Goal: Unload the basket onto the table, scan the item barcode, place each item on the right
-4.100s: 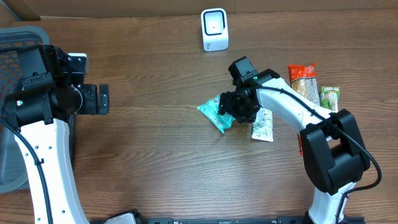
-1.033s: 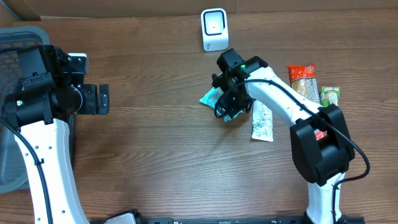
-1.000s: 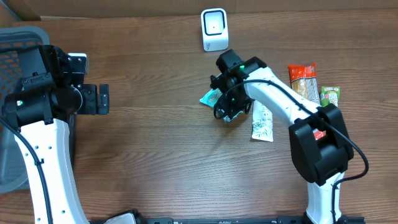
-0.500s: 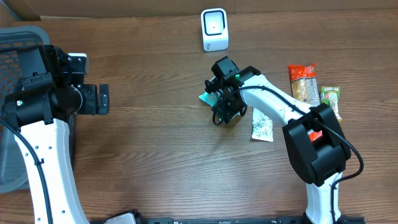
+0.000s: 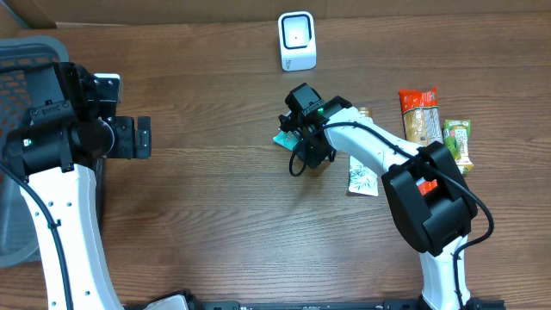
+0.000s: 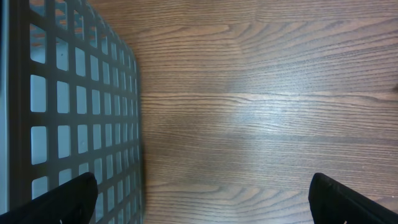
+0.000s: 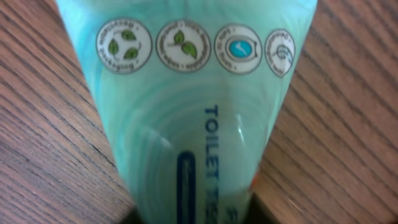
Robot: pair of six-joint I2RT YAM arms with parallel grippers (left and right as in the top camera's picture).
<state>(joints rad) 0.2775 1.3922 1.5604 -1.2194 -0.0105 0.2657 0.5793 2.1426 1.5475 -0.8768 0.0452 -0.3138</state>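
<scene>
The item is a teal packet (image 7: 186,106) printed with round leaf icons and "TOILET" lettering; it fills the right wrist view and narrows toward the bottom edge. There my right gripper (image 7: 193,214) is shut on it, with dark fingers (image 7: 261,214) at both sides. From overhead only a teal corner (image 5: 283,138) shows to the left of the right gripper (image 5: 305,148), in the table's middle. The white scanner (image 5: 297,40) stands at the far edge, apart from the packet. My left gripper (image 6: 202,199) hangs open over bare wood at the left.
A grey mesh basket (image 5: 17,60) sits at the far left, its wall (image 6: 62,106) beside the left gripper. A white sachet (image 5: 362,176) lies just right of the right gripper. An orange-red packet (image 5: 418,110) and a green packet (image 5: 457,138) lie farther right.
The right gripper has shifted a little to the left and its jaws have closed onto the teal packet. The left arm has not moved.
</scene>
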